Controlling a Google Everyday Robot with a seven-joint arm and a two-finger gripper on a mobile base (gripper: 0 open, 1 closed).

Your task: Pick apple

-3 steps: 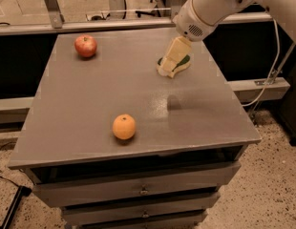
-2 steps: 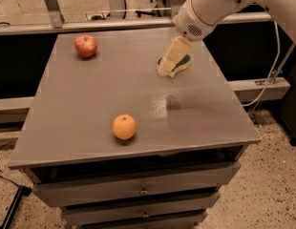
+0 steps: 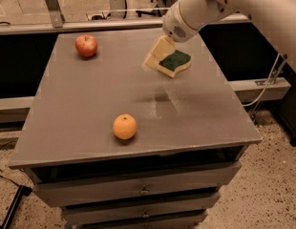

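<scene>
Grey cabinet top [image 3: 81,109] on speckled floor [image 3: 274,185], apple [image 3: 86,45] far-left, end effector [image 3: 156,54] by sponge [image 3: 176,61], grip unclear.

A single camera looks down steeply on the grey table [image 3: 90,128] from above and just in front of its front edge, facing squarely toward its far edge. It sits near enough that the tabletop fills most of the view, with the drawers [image 3: 143,191] below the front edge and strips of floor at either side of the table. The robot's arm crosses above the table's far right corner, and the gripper [image 3: 155,56] hangs over the far right part of the tabletop.
</scene>
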